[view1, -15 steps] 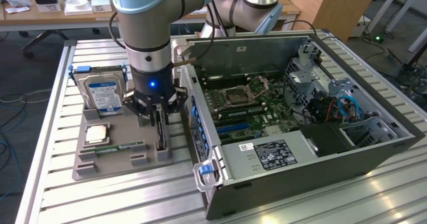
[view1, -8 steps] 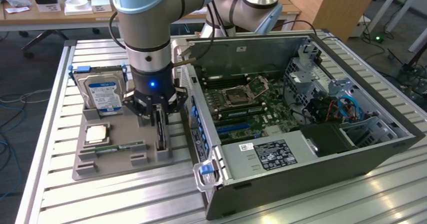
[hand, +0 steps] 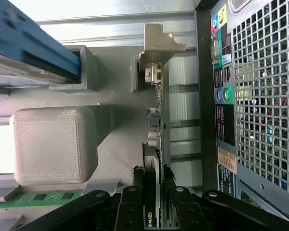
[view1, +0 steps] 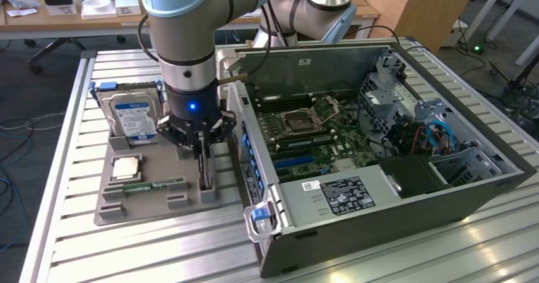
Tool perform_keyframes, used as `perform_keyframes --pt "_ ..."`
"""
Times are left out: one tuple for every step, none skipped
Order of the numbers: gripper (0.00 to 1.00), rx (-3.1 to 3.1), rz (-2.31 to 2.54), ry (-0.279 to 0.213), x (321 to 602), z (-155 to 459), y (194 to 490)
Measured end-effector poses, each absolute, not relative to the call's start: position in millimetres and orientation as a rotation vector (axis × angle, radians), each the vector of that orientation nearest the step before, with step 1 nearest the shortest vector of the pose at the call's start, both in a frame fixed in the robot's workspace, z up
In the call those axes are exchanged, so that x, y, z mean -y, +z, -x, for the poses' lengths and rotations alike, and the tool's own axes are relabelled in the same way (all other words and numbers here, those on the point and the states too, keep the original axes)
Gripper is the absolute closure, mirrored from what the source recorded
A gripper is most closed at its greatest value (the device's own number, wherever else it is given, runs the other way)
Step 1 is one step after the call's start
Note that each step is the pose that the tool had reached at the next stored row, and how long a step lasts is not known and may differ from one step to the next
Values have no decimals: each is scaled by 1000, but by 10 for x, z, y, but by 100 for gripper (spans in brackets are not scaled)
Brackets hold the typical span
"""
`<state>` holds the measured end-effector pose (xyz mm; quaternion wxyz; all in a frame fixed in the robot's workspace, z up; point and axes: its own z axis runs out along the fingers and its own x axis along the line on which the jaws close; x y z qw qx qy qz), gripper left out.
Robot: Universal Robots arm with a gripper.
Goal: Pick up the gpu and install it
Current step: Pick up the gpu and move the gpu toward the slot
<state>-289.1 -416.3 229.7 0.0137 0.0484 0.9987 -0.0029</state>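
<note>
The gpu [view1: 204, 169] stands on its edge in a slot at the near right corner of the grey holder tray [view1: 143, 208]. My gripper [view1: 202, 145] reaches straight down onto it from above. In the wrist view the gpu [hand: 156, 120] shows edge-on, with its silver bracket [hand: 156, 43] at the far end. My gripper [hand: 154, 175] straddles the card, and its black fingers [hand: 134, 195] press against both faces. The card still sits in the tray slot.
The open PC case [view1: 471, 169] lies to the exterior view's right of the tray, motherboard [view1: 312, 128] exposed. Its rear panel [hand: 260, 96] is close beside the card. The tray also holds a hard drive [view1: 135, 120], a processor [view1: 126, 167] and a green memory stick [view1: 156, 185].
</note>
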Motion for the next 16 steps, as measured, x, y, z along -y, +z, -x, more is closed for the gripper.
perform_keyframes --pt "74 -3110 -151 -9 4163 2891 2297" --pt "74 -3111 -151 -9 4163 2891 2297" --pt "74 -3111 -151 -9 4163 2891 2297" --pt "74 -3111 -151 -9 4163 2891 2297" --pt "74 -3111 -151 -9 4163 2891 2297" --pt "74 -3111 -151 -9 4163 2890 2297" --pt "74 -3111 -151 -9 4163 2891 2297" --pt "74 -3111 -151 -9 4163 2891 2297" --pt "74 -3111 -151 -9 4163 2891 2297" --pt "74 -3111 -146 -9 4164 2891 2295" --pt "74 -3112 -132 -9 4164 2892 2293" --pt "74 -3112 -117 -10 4164 2892 2290" --pt "74 -3113 -106 -9 4164 2892 2288" --pt "74 -3113 -97 -9 4164 2891 2287" --pt "74 -3113 -94 -9 4163 2891 2285" --pt "74 -3113 -94 -8 4163 2891 2285"
